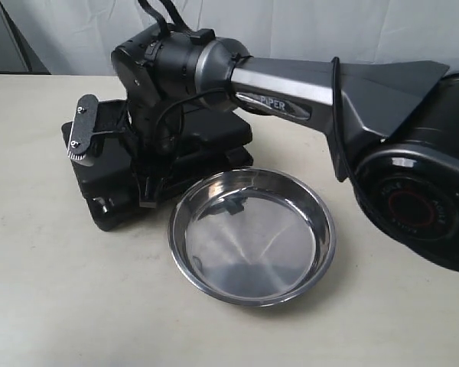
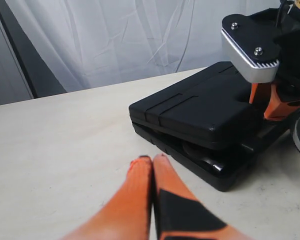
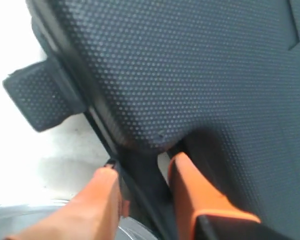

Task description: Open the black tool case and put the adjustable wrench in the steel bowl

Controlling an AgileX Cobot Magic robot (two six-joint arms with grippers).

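Opening the case: underway by the look of it, but not finished. In the left wrist view the lid of the black tool case (image 2: 200,107) is seen lifted a crack off the lower half, with a dark gap along the near edge. It's nowhere near folded back.
Right hand: the right hand (image 3: 142,175) is placed at the case's edge on the bowl side, with its fingers (image 3: 190,190) set partway apart and a strip of the lid's rim between them. Whether the rim is actually pinched or only straddled can't be told.
Left hand: the left hand (image 2: 152,159) is held well up over the desk (image 1: 61,290), near the case but apart from it. Its fingers are pressed together and nothing is held.
Wrench: the adjustable wrench isn't seen anywhere. It's presumed to be inside the case, so picking it hasn't been started.
Bowl: the steel bowl (image 1: 252,252) is set on the desk just beside the case, with nothing in it but reflections.
Left to do: lid swung fully open, wrench found and lifted, wrench dropped in the bowl. That's pretty much the whole job.
Hidden stuff: much of the case is covered by the right arm in the exterior view, fingertips included. The inner recesses can't be made out through the gap. The right wrist view is blurred, and the black tab (image 3: 40,97) sticking out of the case's side could be a latch, but that can't be confirmed.
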